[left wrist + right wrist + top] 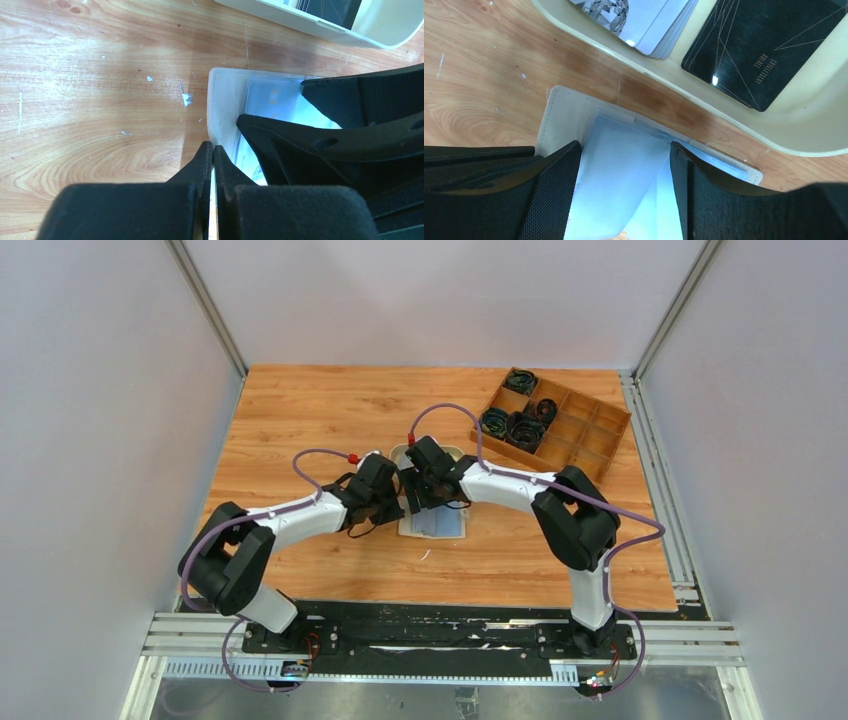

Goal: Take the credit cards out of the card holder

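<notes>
On the wooden bench (pixel 300 410), a cream bifold card holder (pixel 569 107) lies open beside an oval beige dish (pixel 796 135). The left fingers (pixel 200 165), pressed shut, sit at its left edge. The right fingers (pixel 554 175) stand wide astride a pale blue card (pixel 624 170) (both wrist views show the dish's black card (pixel 764 50)).

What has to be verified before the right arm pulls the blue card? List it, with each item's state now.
1. Card holder lies open and flat on the table: ok.
2. Right jaws stand open, one on each side of the pale blue card: ok.
3. Right jaws closed on that card: not ok, not yet gripped.
4. Left jaws pinning the card holder: cannot tell; they are shut at its edge.
5. Dish close beside the holder, with a black card and a pale stack in it: ok.
6. How many cards remain in the holder: cannot tell.
</notes>
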Motion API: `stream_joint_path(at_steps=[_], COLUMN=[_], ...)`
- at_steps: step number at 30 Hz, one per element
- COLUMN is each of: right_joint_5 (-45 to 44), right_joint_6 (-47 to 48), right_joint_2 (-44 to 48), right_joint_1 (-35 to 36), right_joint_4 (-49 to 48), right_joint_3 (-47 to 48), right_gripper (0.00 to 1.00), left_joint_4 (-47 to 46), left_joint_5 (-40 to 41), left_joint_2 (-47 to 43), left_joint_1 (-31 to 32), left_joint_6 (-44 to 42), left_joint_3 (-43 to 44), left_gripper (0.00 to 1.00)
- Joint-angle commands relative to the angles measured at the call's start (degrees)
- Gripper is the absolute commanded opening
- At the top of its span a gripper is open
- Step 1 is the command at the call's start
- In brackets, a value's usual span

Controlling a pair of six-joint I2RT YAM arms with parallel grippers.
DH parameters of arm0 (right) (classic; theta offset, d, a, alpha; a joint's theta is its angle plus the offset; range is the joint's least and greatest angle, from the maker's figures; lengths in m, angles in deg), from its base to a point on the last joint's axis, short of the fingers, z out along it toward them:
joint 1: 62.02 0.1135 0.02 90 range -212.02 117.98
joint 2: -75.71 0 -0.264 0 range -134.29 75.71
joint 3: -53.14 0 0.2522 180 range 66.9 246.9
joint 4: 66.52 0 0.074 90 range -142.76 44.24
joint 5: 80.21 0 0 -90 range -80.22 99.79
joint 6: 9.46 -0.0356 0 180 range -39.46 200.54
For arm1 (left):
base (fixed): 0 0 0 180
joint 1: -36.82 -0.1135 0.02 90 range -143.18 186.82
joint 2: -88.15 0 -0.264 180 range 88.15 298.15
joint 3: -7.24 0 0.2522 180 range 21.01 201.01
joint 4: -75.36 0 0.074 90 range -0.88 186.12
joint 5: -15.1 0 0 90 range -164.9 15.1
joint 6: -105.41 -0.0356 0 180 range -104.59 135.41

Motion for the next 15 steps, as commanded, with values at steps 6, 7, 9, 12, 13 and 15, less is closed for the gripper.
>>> stream_joint_path(at_steps=[6, 7, 9, 12, 13, 15], right_joint_5=[-6.44, -6.78, -7.56, -9.11, -9.69, -11.09], right_joint_6=[5.10, 5.42, 6.11, 7.12, 7.46, 8.58], right_joint_2=[2.18, 2.35, 2.49, 2.94, 3.10, 3.54], right_joint_1=[0.61, 0.61, 0.61, 0.61, 0.66, 0.70], right_joint_4=[6.83, 7.07, 7.84, 8.39, 8.47, 8.50], right_joint_3=[-2.87, -2.95, -2.88, -2.83, -2.71, -2.31], right_gripper=[0.70, 0.70, 0.70, 0.70, 0.70, 0.70], left_joint_4=[0.84, 0.84, 0.89, 0.97, 0.98, 1.10], left_joint_5=[1.88, 1.88, 1.88, 1.88, 1.88, 1.81], left_joint_2=[1.67, 1.84, 2.03, 2.26, 2.40, 2.61], left_joint_1=[0.36, 0.35, 0.35, 0.33, 0.35, 0.36], left_joint_6=[0.06, 0.06, 0.06, 0.06, 0.06, 0.00], left_joint_3=[2.19, 2.26, 2.33, 2.42, 2.40, 2.52], left_gripper=[0.00, 0.00, 0.00, 0.00, 0.00, 0.00])
